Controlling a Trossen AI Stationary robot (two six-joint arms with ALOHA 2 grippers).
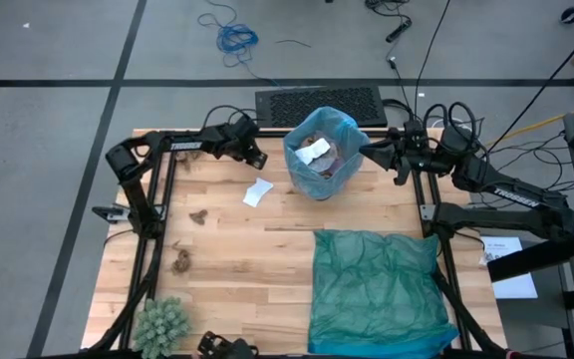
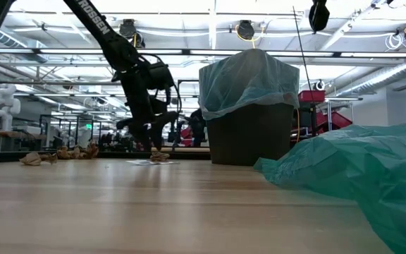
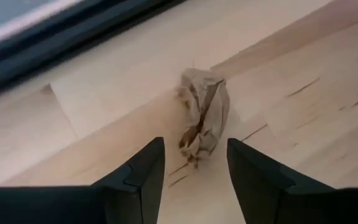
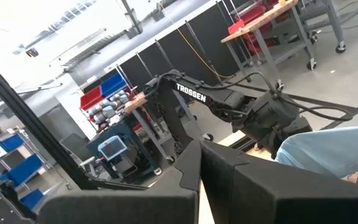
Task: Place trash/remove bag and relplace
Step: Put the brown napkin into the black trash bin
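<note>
A dark bin stands at the table's far middle, lined with the light blue bag (image 1: 339, 128) (image 2: 249, 81), whose top is folded over the rim. Brown and white trash (image 1: 315, 151) lies inside. My left gripper (image 1: 258, 158) (image 2: 149, 143) (image 3: 196, 163) is open just left of the bin and points steeply down. A brown paper wad (image 3: 204, 115) (image 2: 160, 156) lies on the table just ahead of the gap between its fingertips, untouched. My right gripper (image 1: 365, 152) (image 4: 199, 171) hovers shut beside the bin's right rim, holding nothing.
Loose on the table are a white scrap (image 1: 258, 191) and brown wads (image 1: 198, 216) (image 1: 179, 261) (image 1: 189, 160). A green spiky ball (image 1: 160, 324) sits at the near left. A teal bag (image 1: 377, 289) covers the near right. A black mat (image 1: 319, 104) lies behind the bin.
</note>
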